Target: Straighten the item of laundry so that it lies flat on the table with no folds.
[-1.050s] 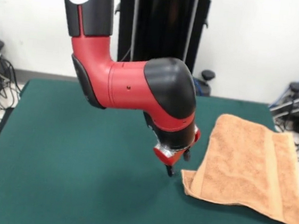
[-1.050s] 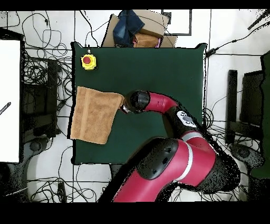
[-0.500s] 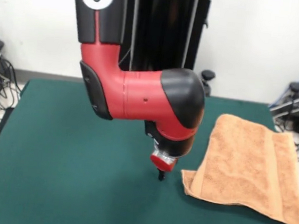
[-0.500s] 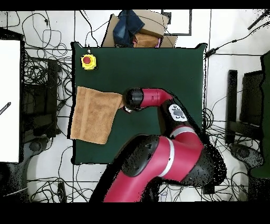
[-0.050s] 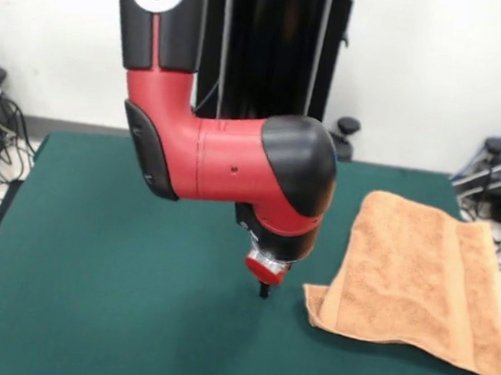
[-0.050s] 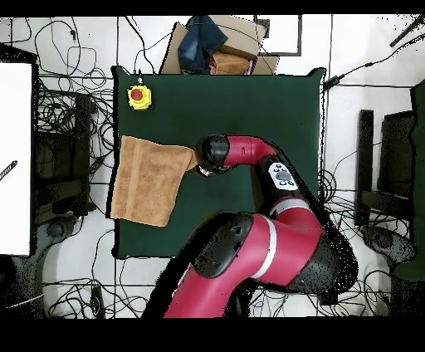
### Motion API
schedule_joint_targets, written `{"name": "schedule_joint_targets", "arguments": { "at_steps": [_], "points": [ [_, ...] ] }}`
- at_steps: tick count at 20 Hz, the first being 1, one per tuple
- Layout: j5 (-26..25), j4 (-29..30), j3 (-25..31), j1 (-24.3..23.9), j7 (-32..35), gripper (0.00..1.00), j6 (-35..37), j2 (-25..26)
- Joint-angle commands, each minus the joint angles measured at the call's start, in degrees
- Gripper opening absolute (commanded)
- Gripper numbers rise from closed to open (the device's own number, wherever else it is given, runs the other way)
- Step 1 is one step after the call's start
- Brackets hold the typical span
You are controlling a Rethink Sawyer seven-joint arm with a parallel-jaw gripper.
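Reading the front view from left to right, we first cross a broad bare stretch of the table (image 5: 91,251), dark green and felt-like, with nothing lying on it. Near the middle our gripper (image 5: 264,289) hangs low over the felt, a red collar with a dark tip below it; whether that tip touches the surface we cannot tell, and we cannot tell how the fingers stand, since the tip shows only as one small dark stub in either view. Just to its right, close but apart, is the near-left corner of the towel (image 5: 415,281).

The towel lies on the right part of the table, reaching to its right edge. It is not flat: a layer appears doubled over, with a fold line running down beside a woven stripe, and its outline is skewed rather than rectangular. The overhead view shows it (image 6: 149,180) at the table's side edge, with a yellow box bearing a red button (image 6: 139,96) further along that edge, well apart from the cloth.

We judge the terry cloth to be light, soft and limp. It should drape and bunch when lifted, and the felt will probably drag on it, so pushing would wrinkle it more. We would pinch a single layer at a corner or along the hemmed edge, likely the corner nearest the gripper, lift a little, and draw outward to open the fold. Grabbing both layers at once would only shift the fold.
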Motion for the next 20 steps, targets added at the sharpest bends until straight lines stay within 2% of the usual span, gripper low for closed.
{"name": "schedule_joint_targets", "arguments": {
  "at_steps": [1, 5, 9, 13, 17, 20],
  "points": [
    [6.80, 6.52, 1.45, -0.50, 18.86, 1.00, -2.58, 1.51],
    [10.16, 9.28, 1.30, -1.29, 17.78, 1.00, -1.52, 0.91],
    [12.19, 8.73, 0.90, -1.34, 18.48, 1.00, -4.79, 2.81],
    [13.85, 10.64, -0.14, -0.08, 21.13, 1.00, -8.25, 1.87],
    [16.76, 6.64, -1.44, 2.31, 23.98, 1.00, -10.13, 4.22],
    [21.02, 3.19, -3.94, 3.33, 28.92, 1.00, -13.54, 7.12]
  ]
}}
